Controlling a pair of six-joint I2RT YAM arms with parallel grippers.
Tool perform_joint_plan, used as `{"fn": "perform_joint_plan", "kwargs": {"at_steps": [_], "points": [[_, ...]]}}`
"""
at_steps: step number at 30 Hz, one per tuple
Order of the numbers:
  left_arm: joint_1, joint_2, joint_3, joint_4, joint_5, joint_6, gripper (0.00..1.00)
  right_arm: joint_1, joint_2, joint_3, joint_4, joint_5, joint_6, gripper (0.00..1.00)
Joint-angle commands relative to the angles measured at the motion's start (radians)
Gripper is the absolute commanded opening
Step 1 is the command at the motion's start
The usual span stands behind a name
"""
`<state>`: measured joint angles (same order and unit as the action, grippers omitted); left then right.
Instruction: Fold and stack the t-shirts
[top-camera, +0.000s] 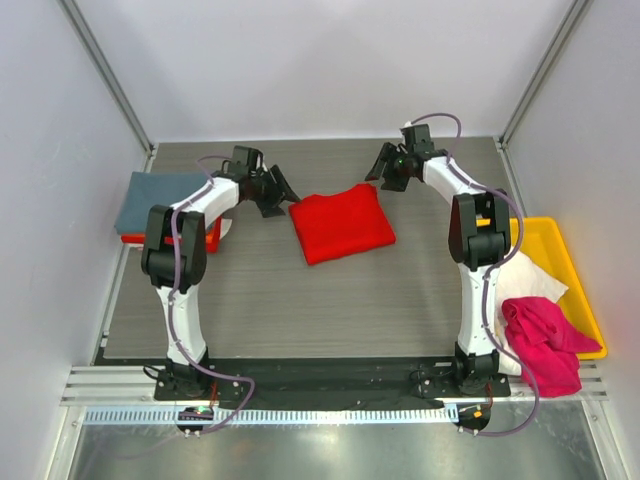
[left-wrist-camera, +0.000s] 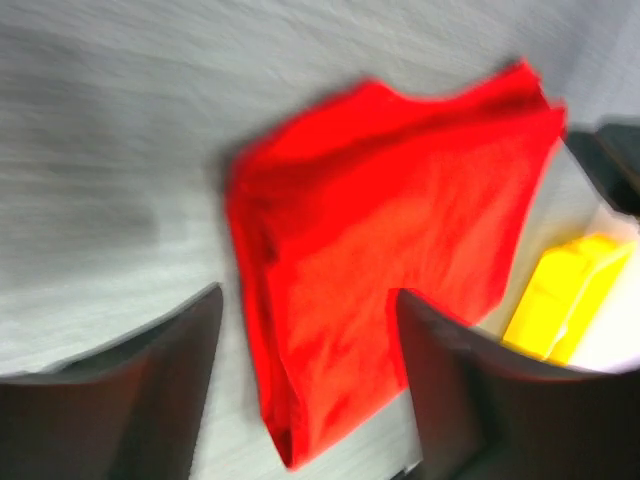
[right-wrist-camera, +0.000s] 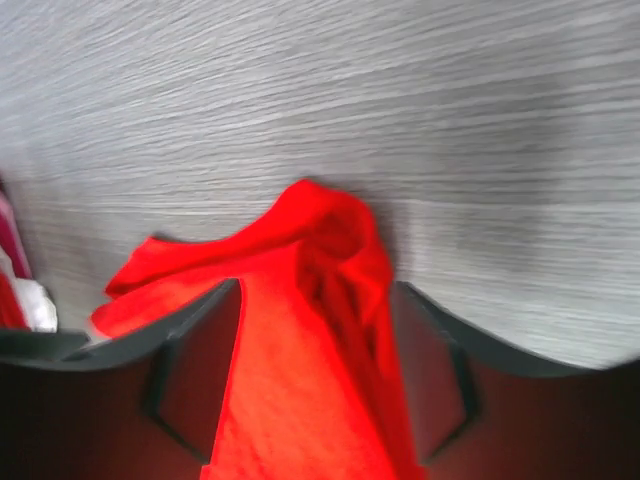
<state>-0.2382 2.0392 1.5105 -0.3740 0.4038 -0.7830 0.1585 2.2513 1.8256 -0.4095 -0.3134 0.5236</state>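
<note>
Item 1, red t-shirt (top-camera: 341, 224): it lies folded into a rough rectangle flat on the surface (top-camera: 300, 300), with both my claws at its far edge.

Item 2, my left claw (top-camera: 280, 198): it sits at the far left corner of the red t-shirt. The fingers are spread wide. My left wrist camera shows the red cloth lying in the gap between them and running on beyond the tips. That picture is blurred, so I cannot tell whether either finger touches the cloth.

Item 3, my right claw (top-camera: 385, 178): it sits at the far right corner of the red t-shirt, fingers likewise spread apart. My right wrist camera shows a bunched, raised fold of the red cloth between the two fingers, with bare surface beyond it. The jaws are not pressed onto it.

Item 4, slate grey-blue t-shirt (top-camera: 160, 199): it lies folded, well to the left of the red t-shirt. An orange-red cloth (top-camera: 212, 237) shows from under its near edge.

Item 5, yellow tray (top-camera: 541, 235): it stands well to the right of the red t-shirt, at the surface's edge. The white t-shirt (top-camera: 532, 276) lies in it. The magenta pink t-shirt (top-camera: 543, 341) is crumpled over the tray's near end, farther toward my bases than the red t-shirt.
</note>
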Motion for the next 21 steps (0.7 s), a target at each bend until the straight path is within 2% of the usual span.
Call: {"fn": "perform_joint_plan", "kwargs": {"at_steps": [1,5,8,11,15,21], "points": [[0.033,0.032,0.053,0.067,0.015,-0.007,0.75,-0.016,-0.019,0.037,0.061,0.017,-0.01,0.7],[0.033,-0.017,-0.03,0.118,0.01,-0.018,0.76,-0.027,-0.1,-0.125,0.18,-0.001,-0.034,0.71],[0.027,-0.062,-0.123,0.164,0.007,-0.016,0.75,-0.05,-0.147,-0.236,0.296,-0.073,-0.027,0.66],[0.016,-0.077,-0.196,0.227,0.004,-0.009,0.74,-0.062,-0.157,-0.297,0.334,-0.107,-0.02,0.64],[0.002,-0.048,-0.208,0.274,0.021,-0.004,0.73,-0.063,-0.157,-0.351,0.394,-0.16,-0.022,0.66],[-0.001,0.007,-0.199,0.339,0.044,-0.013,0.71,-0.063,-0.092,-0.345,0.448,-0.214,0.006,0.62]]}}
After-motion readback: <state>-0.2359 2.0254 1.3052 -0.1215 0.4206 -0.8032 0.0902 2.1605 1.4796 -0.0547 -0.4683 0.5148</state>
